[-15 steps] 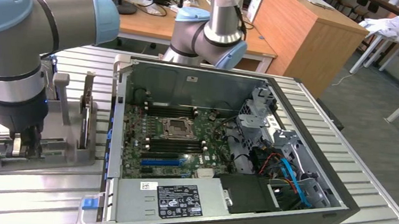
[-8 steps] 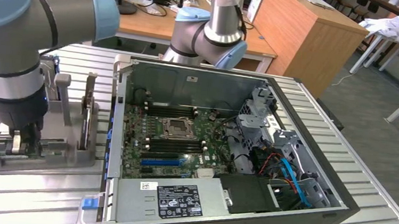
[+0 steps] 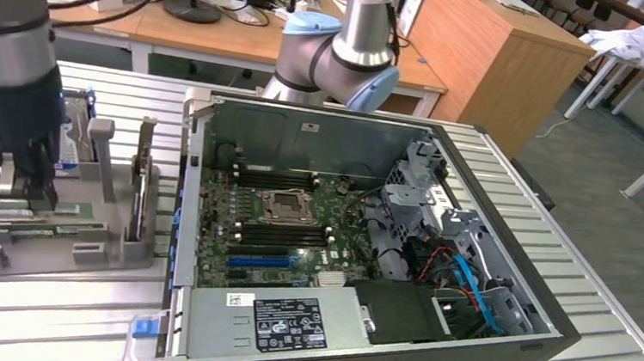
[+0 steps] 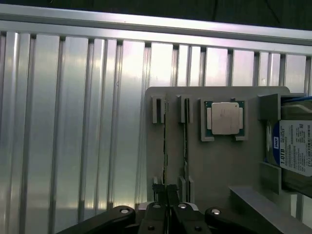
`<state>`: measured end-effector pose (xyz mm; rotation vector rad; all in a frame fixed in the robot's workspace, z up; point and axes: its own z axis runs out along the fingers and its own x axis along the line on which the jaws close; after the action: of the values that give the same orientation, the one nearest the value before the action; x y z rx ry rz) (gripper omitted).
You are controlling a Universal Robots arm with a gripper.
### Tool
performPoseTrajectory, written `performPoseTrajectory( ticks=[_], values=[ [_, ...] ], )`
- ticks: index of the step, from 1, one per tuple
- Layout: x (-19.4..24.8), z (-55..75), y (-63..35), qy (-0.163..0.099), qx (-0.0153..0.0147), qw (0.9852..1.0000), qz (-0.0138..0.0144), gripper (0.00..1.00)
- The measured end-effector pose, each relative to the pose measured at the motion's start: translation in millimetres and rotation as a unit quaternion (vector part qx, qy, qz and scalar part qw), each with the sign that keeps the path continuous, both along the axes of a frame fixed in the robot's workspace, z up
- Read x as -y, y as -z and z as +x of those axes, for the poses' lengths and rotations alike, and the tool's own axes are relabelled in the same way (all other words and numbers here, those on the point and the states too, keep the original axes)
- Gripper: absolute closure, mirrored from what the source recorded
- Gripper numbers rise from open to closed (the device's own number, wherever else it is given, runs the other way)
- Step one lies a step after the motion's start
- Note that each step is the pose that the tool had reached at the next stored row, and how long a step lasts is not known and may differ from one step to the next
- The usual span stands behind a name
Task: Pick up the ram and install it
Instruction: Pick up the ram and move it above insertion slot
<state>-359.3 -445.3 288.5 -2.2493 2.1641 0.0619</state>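
One ram stands on edge in the grey holder (image 4: 214, 165), and another is lifted out of it in my gripper. In the wrist view they show as thin dark lines. My gripper (image 4: 165, 202) is above the holder's end, and its fingers (image 4: 157, 207) are pressed together on the edge of one ram (image 4: 165, 136). The other ram (image 4: 185, 136) stands free just beside it. In the exterior view my gripper (image 3: 24, 190) hangs over the holder (image 3: 110, 246) at the exterior view's left, where a green strip of ram (image 3: 67, 210) shows at the fingertips.
The open computer case (image 3: 417, 141) lies to the exterior view's right of the holder, with black memory slots (image 3: 283, 233) near the processor socket (image 3: 286, 203). A silver processor chip (image 4: 225, 118) and a blue-labelled hard drive (image 4: 295, 146) also sit in the holder. The slatted metal table (image 4: 73, 122) lies beneath.
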Motion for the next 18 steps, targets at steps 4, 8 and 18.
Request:
performPoseTrajectory(
  ticks=[4, 8, 18],
  values=[
    [0.1, 1.2, -17.8, 0.000, -0.0001, 1.0000, 0.0000, 0.88],
    [0.0, 5.7, -36.2, 0.000, -0.0009, 1.0000, 0.0000, 0.88],
    [0.0, 26.4, -81.5, 0.000, -0.0075, 1.0000, 0.0000, 0.88]
  ],
)
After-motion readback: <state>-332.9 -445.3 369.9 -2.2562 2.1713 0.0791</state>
